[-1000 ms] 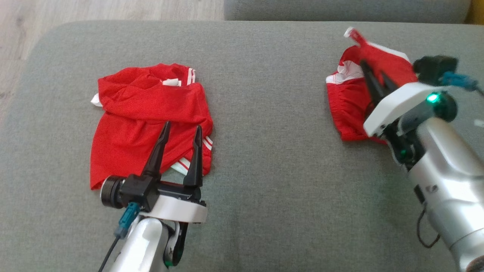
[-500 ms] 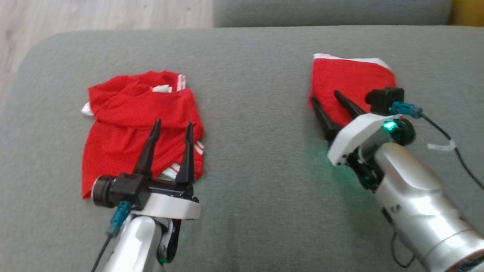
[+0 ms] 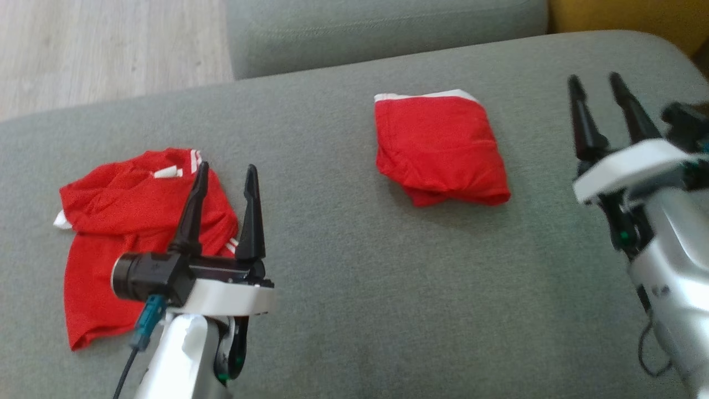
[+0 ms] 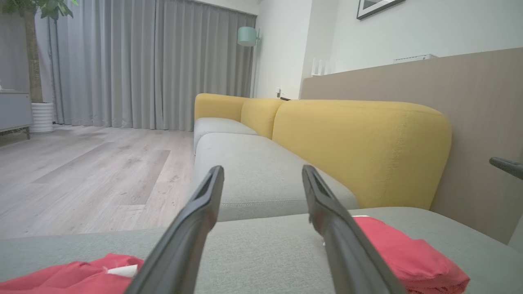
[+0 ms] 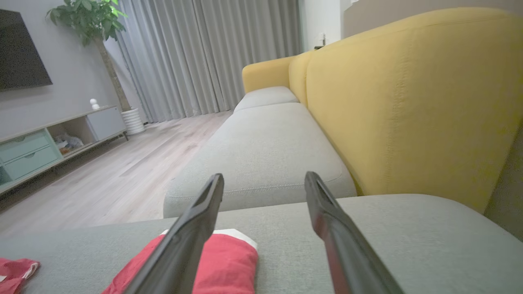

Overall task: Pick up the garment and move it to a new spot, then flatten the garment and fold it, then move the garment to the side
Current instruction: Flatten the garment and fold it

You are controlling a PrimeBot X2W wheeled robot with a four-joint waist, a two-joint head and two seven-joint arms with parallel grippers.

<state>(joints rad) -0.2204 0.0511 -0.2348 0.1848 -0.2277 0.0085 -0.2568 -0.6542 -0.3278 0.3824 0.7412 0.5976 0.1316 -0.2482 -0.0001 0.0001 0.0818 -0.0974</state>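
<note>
Nearest you, the left tool [image 3: 227, 165] hangs with its fingers spread and nothing between them, close by the right edge of the crumpled garment [image 3: 127, 221]. Drop it carelessly and a fingertip may snag that loose cloth and drag it across the seat.

Farther out, the folded garment [image 3: 440, 147] lies on the grey cushion [image 3: 354, 288], right of the middle and apart from both tools. The right tool [image 3: 595, 79] stands off to its right, also spread and empty. Nothing but the packet's own weight keeps it shut, so I judge that a low sweep of that arm to the left could catch an edge and flip the fold open. A pinch on the top layer alone would peel it apart.

The fingers are long, dark, hard and tapered. The crumpled garment is thin red knit with white stripes, lying in soft ridges. The cushion is coarse grey weave with rounded corners, likely yielding under pressure. The folded garment is a compact, roughly rectangular packet with a white band along its far edge and a rolled, bulging near edge. Beyond it are a yellow backrest [image 4: 359, 147] and a pale wooden floor [image 3: 111, 50].
</note>
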